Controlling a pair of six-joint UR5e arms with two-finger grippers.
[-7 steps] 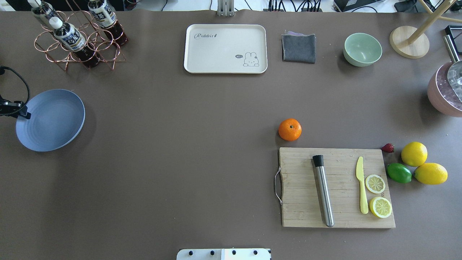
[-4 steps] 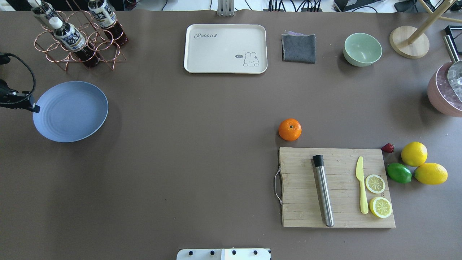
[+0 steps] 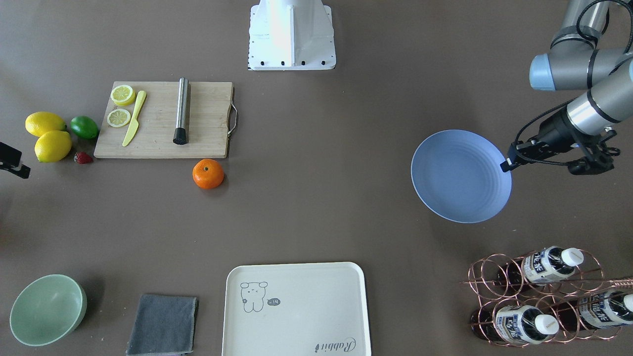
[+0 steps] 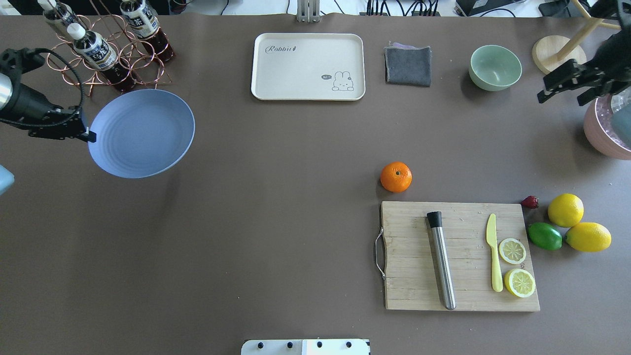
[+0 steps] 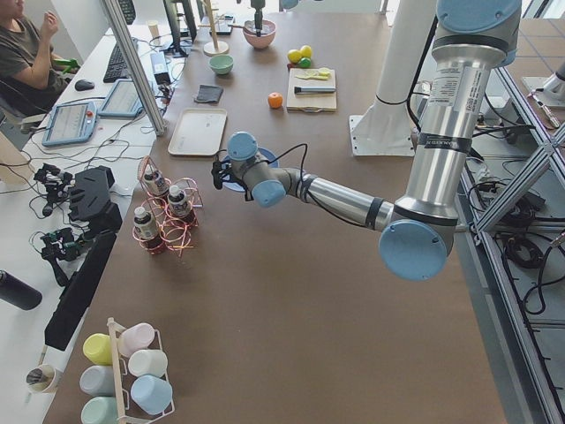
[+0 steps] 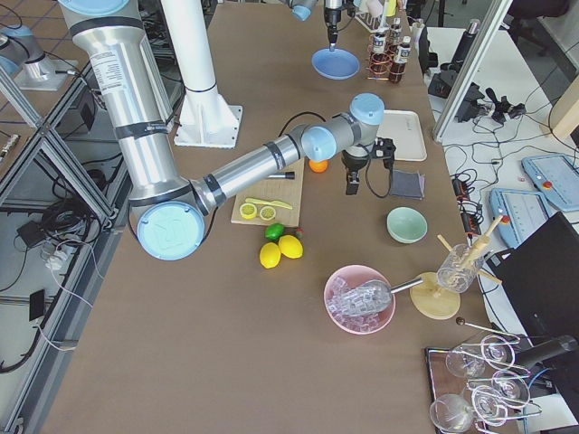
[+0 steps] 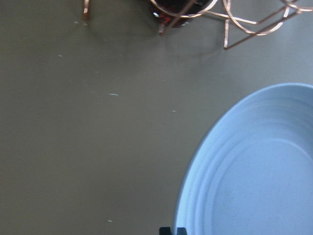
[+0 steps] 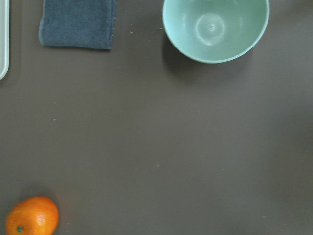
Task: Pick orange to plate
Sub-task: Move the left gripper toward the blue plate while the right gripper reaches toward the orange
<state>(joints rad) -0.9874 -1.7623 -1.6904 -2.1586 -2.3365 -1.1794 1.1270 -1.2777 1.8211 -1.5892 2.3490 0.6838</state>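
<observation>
The orange [image 4: 396, 177] rests on the brown table just beyond the cutting board's far left corner; it also shows as the orange [image 3: 208, 173] and in the right wrist view's bottom left corner as the orange [image 8: 32, 215]. My left gripper [image 4: 88, 134] is shut on the rim of the blue plate [image 4: 143, 133], holding it off the table at the far left. The same grip shows at the left gripper [image 3: 507, 164] on the plate [image 3: 460, 175]. My right gripper [image 4: 561, 100] hangs open and empty at the far right, well away from the orange.
A wooden cutting board [image 4: 461, 256] carries a steel muddler, a yellow knife and lemon slices. Two lemons, a lime [image 4: 545, 236] and a strawberry lie right of it. A bottle rack [image 4: 106, 49], cream tray [image 4: 308, 66], grey cloth [image 4: 408, 65], mint bowl [image 4: 495, 67] and pink ice bowl [image 4: 609, 128] line the far side.
My left gripper has carried the plate to the right and toward the far side of the table. The right arm has come into the overhead view at the top right. The orange has not moved.
</observation>
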